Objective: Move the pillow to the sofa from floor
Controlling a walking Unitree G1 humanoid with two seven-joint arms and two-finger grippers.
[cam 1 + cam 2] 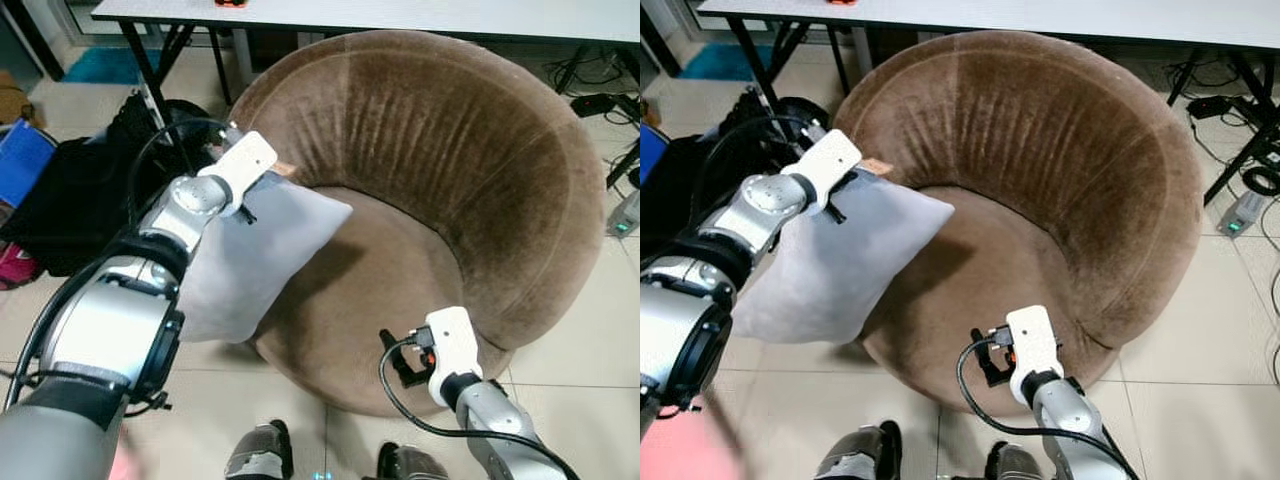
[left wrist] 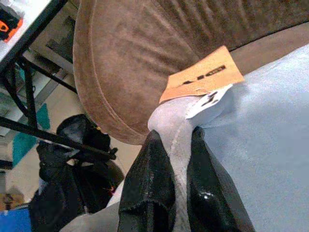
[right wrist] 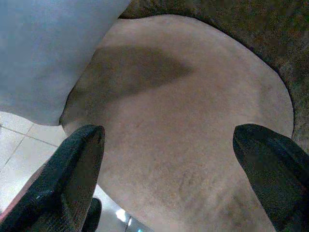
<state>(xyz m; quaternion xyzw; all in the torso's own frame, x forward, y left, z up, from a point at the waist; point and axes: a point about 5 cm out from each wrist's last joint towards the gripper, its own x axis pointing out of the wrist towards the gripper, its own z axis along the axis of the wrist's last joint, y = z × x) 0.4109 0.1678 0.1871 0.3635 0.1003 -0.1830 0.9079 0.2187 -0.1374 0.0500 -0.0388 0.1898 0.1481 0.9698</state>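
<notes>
Here, a round brown sofa (image 1: 430, 190) is seen on the tiled floor (image 1: 590, 390), and everything else is placed around it. A grey pillow (image 1: 250, 260) is held up at the sofa's left front side, with one corner reaching over the seat and the rest hanging down outside the edge. The pillow's top corner is pinched tight by the left gripper (image 2: 179, 169), whose two black fingers (image 2: 149, 188) are closed on the cloth. An orange tag (image 2: 203, 77) and a small white tag (image 2: 208, 99) are seen on that corner, close to the sofa's brown back. The right gripper (image 3: 169, 145) is held above the front of the sofa's seat, with its fingers spread wide and nothing between them. A black bag (image 1: 90, 190) is seen on the floor left of the sofa, and a table (image 1: 400, 15) stands behind the sofa.
</notes>
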